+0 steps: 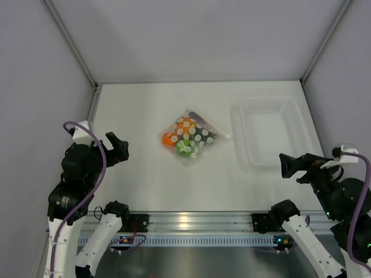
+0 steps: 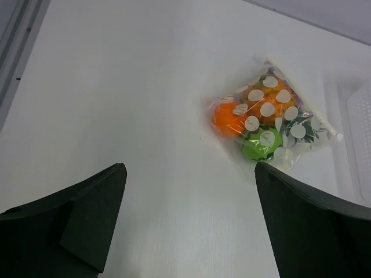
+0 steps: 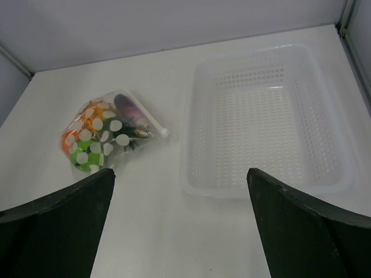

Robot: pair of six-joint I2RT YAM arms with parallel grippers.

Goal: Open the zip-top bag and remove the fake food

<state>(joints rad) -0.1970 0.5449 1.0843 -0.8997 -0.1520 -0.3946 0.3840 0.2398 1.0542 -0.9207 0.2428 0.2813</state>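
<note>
Near edge first: the left fingers (image 1: pixel 117 147) hang spread wide above the table (image 1: pixel 139 110), nothing between them; the right fingers (image 1: pixel 288 164) are parted too and just as empty, with the clear tray (image 1: pixel 272 104) ahead of them. Out past both arms, mid-table, lies the zip-top bag (image 1: pixel 192 138), crinkly and dotted white, well apart from either arm. The fake food sits inside it (orange (image 1: pixel 168 139) at the left corner, green ball (image 1: pixel 184 147) nearest, pineapple (image 1: pixel 185 123) behind, eggplant (image 3: pixel 130 109) against the seal strip). That strip runs along the bag's far-right side, facing the tray, near but not touching.
</note>
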